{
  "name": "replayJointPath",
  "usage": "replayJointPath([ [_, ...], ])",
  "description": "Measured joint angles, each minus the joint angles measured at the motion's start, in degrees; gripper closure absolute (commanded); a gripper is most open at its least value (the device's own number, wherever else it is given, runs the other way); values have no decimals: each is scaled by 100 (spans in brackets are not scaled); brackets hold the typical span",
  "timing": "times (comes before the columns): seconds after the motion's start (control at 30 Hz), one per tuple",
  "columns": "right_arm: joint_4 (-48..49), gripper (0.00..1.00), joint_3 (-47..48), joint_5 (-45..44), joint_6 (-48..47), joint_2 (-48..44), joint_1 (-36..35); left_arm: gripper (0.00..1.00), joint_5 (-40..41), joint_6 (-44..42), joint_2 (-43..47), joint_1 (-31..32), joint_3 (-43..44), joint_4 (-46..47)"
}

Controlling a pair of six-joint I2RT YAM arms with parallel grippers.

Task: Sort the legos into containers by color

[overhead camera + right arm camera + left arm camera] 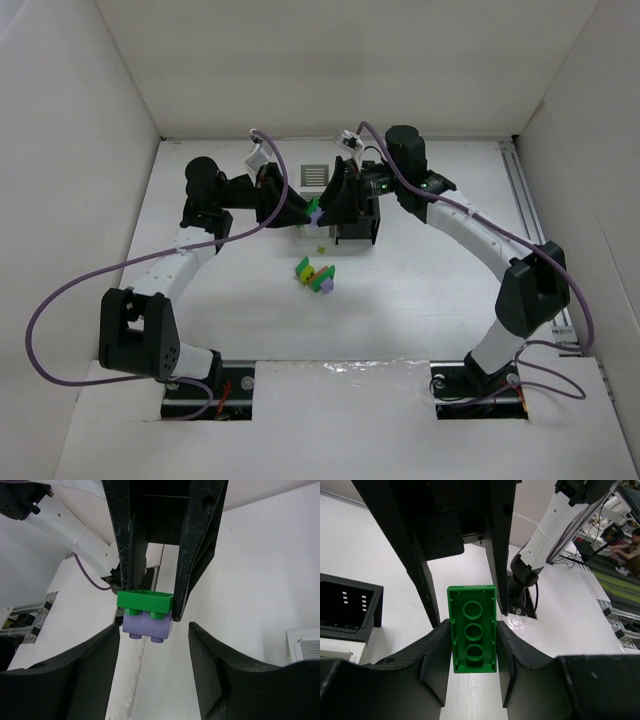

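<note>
Legos (315, 210) hang between the arms. The left jaws are clenched on a green brick (472, 635) that has a purple brick (147, 626) stuck to it, while the right jaws stand spread, straddling the pair's far end. Just beneath are the containers; a white bin (312, 172) and a black bin (358, 235) show, with the arms hiding their insides. Loose bricks (315, 275) lie nearer the bases on the table (430, 300), well apart from the side walls (70, 200).
</note>
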State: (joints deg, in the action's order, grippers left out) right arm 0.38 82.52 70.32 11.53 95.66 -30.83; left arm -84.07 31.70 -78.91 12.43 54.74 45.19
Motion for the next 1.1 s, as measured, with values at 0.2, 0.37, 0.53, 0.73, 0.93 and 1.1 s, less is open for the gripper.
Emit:
replayJointPath([
  [0.2, -31, 38, 4, -55, 7, 2, -48, 100, 151, -433, 4, 0, 0, -485],
  [0.37, -90, 45, 4, -190, 4, 7, -55, 100, 205, -745, 28, 0, 2, -804],
  [0.53, -149, 64, 4, -304, -11, 39, -46, 100, 289, -1606, 83, 66, 238, -1875],
  [0.73, -133, 95, 33, -286, -37, 48, -9, 89, 483, -3261, 13, 168, 1062, -4236],
  [0.93, -195, 100, -17, -321, -59, 46, -11, 72, 610, -3375, 35, 170, 1023, -4385],
  [1.1, -168, 100, -184, -365, -79, -39, -24, 60, 605, -3331, 55, 188, 933, -4345],
])
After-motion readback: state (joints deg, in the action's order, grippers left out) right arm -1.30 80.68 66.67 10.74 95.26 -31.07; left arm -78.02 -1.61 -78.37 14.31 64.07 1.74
